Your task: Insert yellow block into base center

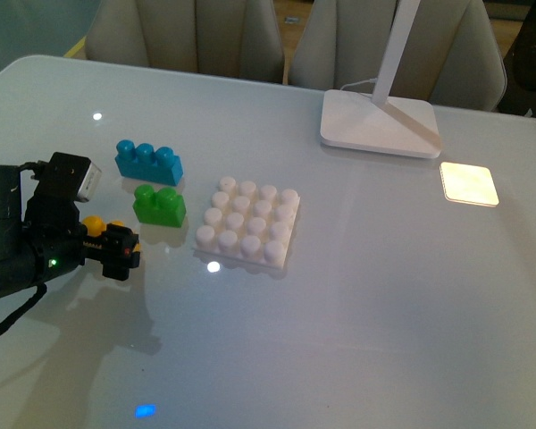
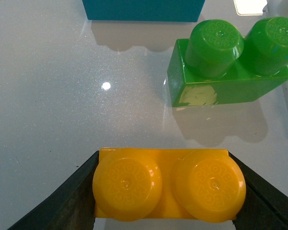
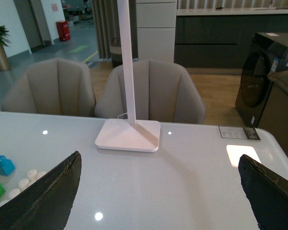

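My left gripper is shut on the yellow block at the table's left, low over the surface. In the left wrist view the yellow block sits studs up between the two black fingers, clamped at its short ends. The white studded base lies to the right of the gripper, its studs bare; its edge also shows in the right wrist view. My right gripper is open and empty, high over the table; it is out of the front view.
A green two-stud brick stands between the left gripper and the base, also close ahead in the left wrist view. A blue three-stud brick lies behind it. A white lamp foot stands at the back right. Chairs line the far edge.
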`<move>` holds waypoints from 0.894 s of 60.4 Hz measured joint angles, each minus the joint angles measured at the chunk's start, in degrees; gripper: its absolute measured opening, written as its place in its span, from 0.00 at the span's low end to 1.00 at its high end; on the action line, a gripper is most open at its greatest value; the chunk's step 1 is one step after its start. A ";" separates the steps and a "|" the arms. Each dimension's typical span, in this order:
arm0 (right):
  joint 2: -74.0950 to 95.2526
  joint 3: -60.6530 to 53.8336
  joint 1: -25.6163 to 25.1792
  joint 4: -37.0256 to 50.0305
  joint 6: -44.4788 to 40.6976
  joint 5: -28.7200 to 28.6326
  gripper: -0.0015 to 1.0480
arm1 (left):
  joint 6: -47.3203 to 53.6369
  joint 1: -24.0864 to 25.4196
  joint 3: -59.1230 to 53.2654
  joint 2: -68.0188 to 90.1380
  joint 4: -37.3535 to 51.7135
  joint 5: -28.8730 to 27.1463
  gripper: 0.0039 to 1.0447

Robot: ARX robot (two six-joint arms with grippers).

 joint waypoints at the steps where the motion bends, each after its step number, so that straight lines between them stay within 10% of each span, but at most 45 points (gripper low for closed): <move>1: 0.00 0.00 0.00 0.00 0.00 0.00 0.91 | -0.02 0.00 -0.09 -0.04 0.00 0.00 0.61; 23: 0.00 0.00 0.00 0.00 0.00 0.00 0.91 | -4.24 -2.69 -6.71 -8.48 -0.28 -5.33 0.60; 54: 0.00 0.00 0.00 0.00 0.00 0.00 0.91 | -12.81 -20.41 -7.82 -16.87 -7.52 -18.14 0.60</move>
